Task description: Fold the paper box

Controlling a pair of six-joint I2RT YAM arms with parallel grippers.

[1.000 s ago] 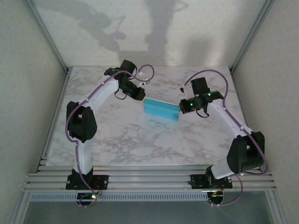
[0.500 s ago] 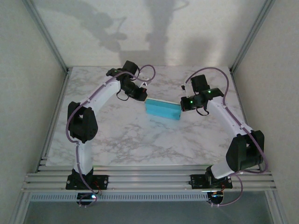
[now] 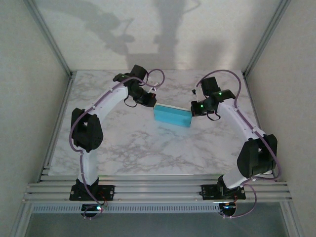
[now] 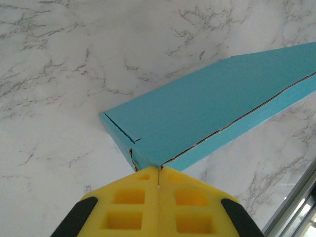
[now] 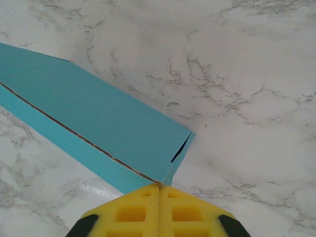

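Note:
The paper box [image 3: 172, 116] is held up above the marble table as a closed, shallow turquoise shape with its seams showing as thin brown lines. My left gripper [image 3: 153, 104] is shut, its yellow fingertips [image 4: 148, 180] pressed against the box's left end corner [image 4: 143, 158]. My right gripper [image 3: 192, 112] is shut too, tips meeting the corner at the right end [image 5: 165, 180]. In the left wrist view the box [image 4: 207, 108] stretches away to the upper right. In the right wrist view the box [image 5: 98, 123] runs to the upper left, with a small slit near its end flap [image 5: 180, 148].
Marble table top [image 3: 148, 148] spreads around the box on all sides. Pale walls with metal corner posts [image 3: 49, 39] enclose the back and sides. Aluminium rails [image 3: 158, 190] carrying the arm bases run along the near edge.
Both shut grippers have closed in slightly on the box's ends, and the box has nudged a little toward the right. The right wrist has lifted somewhat.

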